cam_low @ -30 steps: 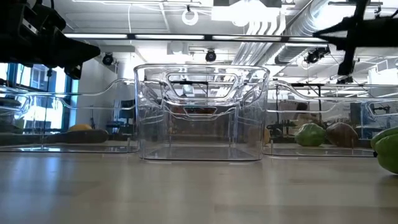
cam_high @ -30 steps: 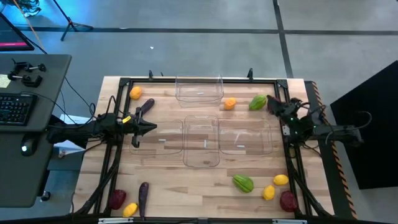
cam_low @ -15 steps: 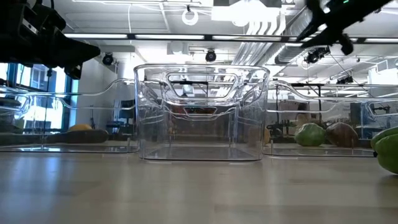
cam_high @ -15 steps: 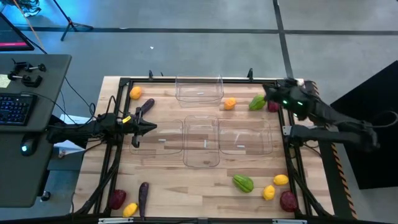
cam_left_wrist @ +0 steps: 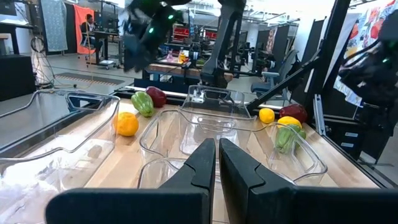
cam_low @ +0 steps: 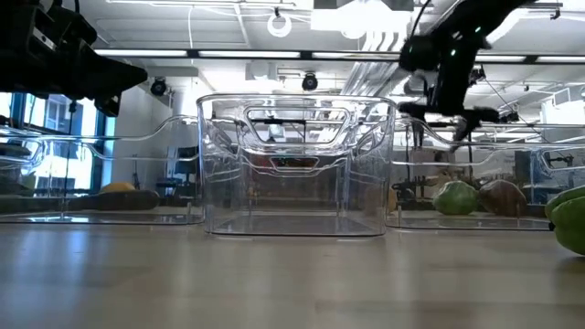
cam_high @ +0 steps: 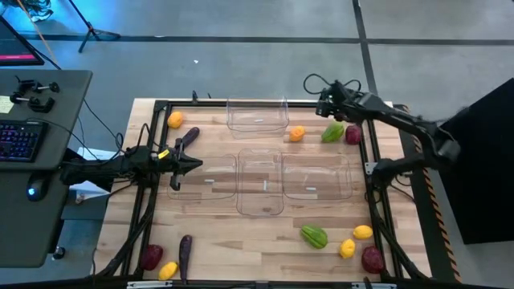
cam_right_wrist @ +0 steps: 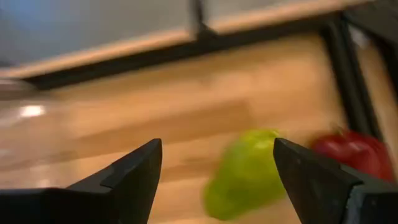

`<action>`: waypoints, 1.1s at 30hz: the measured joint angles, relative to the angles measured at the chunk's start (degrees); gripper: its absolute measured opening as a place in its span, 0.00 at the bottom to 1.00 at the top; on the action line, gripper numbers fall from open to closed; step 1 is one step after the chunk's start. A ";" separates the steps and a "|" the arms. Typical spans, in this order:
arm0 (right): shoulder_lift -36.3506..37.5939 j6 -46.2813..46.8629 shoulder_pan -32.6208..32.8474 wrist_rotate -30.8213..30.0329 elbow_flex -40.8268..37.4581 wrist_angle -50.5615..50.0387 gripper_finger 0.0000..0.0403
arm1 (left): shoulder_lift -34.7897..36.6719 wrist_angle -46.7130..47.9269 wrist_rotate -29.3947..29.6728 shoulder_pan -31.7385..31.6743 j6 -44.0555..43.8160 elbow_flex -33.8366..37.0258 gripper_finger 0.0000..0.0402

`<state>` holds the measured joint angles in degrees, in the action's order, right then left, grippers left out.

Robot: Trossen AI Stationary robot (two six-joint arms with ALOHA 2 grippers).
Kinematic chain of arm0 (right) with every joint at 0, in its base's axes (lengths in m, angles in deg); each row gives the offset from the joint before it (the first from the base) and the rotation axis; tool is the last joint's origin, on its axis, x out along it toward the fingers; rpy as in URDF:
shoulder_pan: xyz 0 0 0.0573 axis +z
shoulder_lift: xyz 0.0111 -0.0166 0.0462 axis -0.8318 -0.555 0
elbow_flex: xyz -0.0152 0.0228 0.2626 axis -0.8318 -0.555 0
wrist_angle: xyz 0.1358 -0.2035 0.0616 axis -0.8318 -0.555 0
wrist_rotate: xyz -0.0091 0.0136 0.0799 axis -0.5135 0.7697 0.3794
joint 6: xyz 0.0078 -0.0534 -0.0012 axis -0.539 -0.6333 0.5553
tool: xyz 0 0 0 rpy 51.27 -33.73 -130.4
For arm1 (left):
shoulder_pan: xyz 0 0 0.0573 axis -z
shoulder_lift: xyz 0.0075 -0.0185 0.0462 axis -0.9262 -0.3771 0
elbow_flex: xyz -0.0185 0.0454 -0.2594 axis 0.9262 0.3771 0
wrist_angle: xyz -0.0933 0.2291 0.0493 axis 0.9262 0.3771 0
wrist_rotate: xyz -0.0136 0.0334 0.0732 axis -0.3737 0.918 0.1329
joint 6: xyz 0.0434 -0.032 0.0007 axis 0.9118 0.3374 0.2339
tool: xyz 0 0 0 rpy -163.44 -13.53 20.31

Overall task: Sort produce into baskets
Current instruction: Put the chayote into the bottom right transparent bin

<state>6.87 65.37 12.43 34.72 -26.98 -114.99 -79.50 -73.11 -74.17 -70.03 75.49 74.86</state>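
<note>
Hidden or unclear: in the right wrist view the green ridged vegetable and the dark red round fruit are blurred, and the fruit is partly covered by a dark finger.
Low view: the clear plastic bins overlap, so their edges are hard to separate; a green piece is cut off at 3 o'clock.
Right gripper: raised over the table's 1 o'clock corner, just beyond the green ridged vegetable; jaws spread wide, empty.
Left gripper: at the table's 9 o'clock side, by the leftmost clear bin; jaws closed together, gripping nothing.
Bins: one clear bin at 12 o'clock, three side by side at the centre.
Produce: a small orange fruit lies near the green vegetable, with a dark red fruit beside it; a long purple eggplant and an orange piece lie at 10 o'clock; more pieces rest along the 5 and 7 o'clock edges.
</note>
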 joint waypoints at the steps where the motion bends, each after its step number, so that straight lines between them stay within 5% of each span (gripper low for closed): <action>1: -1.77 0.86 -0.50 0.02 0.68 -1.31 0.74 | 0.01 -0.01 0.00 0.01 0.00 -0.01 0.02; 15: -15.37 14.71 -0.35 -0.07 1.66 -6.44 0.74 | 0.01 -0.02 0.01 -0.01 0.00 0.01 0.02; 21: -19.33 15.21 -0.24 -1.64 1.68 -6.48 0.74 | -0.01 0.00 0.00 0.01 0.00 0.00 0.02; 33: -24.61 12.10 0.30 4.43 1.57 -4.09 0.74 | 0.01 -0.01 -0.01 -0.01 0.00 0.01 0.02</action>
<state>-17.75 77.47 12.73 39.16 -25.41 -119.08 -79.50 -73.11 -74.17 -70.04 75.49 74.87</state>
